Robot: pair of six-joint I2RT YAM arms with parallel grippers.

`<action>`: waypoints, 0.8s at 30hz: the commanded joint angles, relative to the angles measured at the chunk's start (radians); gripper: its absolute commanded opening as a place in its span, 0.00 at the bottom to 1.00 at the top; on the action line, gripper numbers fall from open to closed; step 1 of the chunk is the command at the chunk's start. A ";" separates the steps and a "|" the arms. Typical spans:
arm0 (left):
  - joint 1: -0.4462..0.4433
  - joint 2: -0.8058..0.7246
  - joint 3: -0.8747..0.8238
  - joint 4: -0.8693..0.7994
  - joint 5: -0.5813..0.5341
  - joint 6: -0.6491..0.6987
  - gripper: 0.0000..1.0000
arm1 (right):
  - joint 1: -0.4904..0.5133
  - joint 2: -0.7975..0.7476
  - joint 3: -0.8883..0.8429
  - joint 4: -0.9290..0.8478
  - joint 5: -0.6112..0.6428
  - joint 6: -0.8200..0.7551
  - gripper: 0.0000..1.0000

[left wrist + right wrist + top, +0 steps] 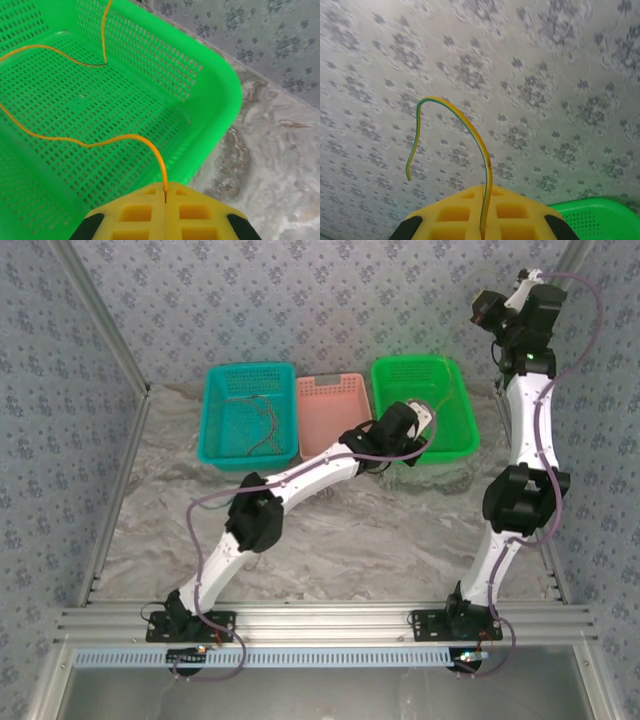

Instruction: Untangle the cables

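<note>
Bright, even, diffuse light across every view.
Faint soft shadows on the tabletop point(400, 530); wrist views go a touch soft on the patterned wall point(545, 75).

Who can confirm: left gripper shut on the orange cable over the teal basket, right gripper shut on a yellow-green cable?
Wrong basket. The left gripper is shut on the orange cable over the green basket, not teal; the left wrist view shows it. The right gripper part holds.

Teal basket point(208, 420), pink basket point(332, 388), green basket point(462, 410) on grey-veined marbled table point(400, 530)
Orange cable point(125, 135); yellow-green striped cable point(465, 120); grey floral wallpaper point(545, 75); teal basket's wires point(255, 420) look dark, perhaps reddish
</note>
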 commanded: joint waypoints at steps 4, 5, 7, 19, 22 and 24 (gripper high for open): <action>0.041 0.238 0.383 -0.114 0.087 -0.012 0.00 | 0.037 0.052 -0.031 0.011 0.017 -0.060 0.00; 0.047 0.266 0.427 -0.125 0.091 -0.019 0.00 | 0.043 0.058 -0.037 0.005 0.022 -0.068 0.00; 0.059 0.300 0.489 -0.144 0.108 -0.036 0.07 | 0.054 0.072 -0.043 -0.014 0.033 -0.085 0.00; 0.016 0.150 0.485 -0.294 0.064 -0.017 0.63 | 0.091 0.158 -0.099 -0.082 0.128 -0.110 0.00; 0.016 0.099 0.484 -0.326 0.037 -0.045 0.62 | 0.090 0.212 -0.042 -0.144 0.139 -0.110 0.00; 0.022 0.066 0.482 -0.355 0.020 -0.068 0.62 | 0.090 0.257 0.005 -0.204 0.147 -0.109 0.00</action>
